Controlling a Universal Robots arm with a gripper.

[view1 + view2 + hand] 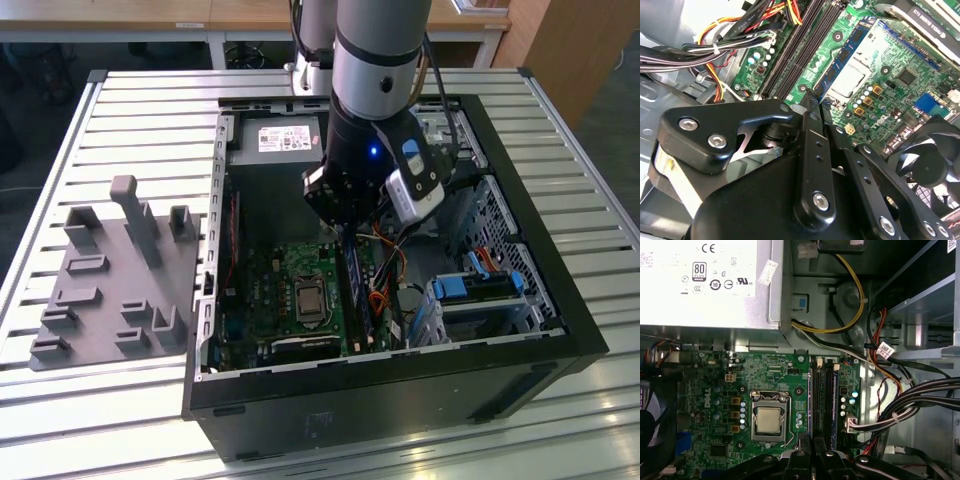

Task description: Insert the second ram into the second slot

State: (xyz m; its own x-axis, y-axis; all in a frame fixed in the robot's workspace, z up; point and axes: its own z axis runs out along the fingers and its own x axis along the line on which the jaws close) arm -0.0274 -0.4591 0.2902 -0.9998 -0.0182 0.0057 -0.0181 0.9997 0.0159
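Blue second ram stands edge-up beside CPU socket — gripper fingers drawn narrow, tips at stick's near end, apparently placed to press it home.

gripper: black metal gripper, jaws closed together, over green circuit board | slots: long black memory slots just beyond | cpu: silver square processor beside them
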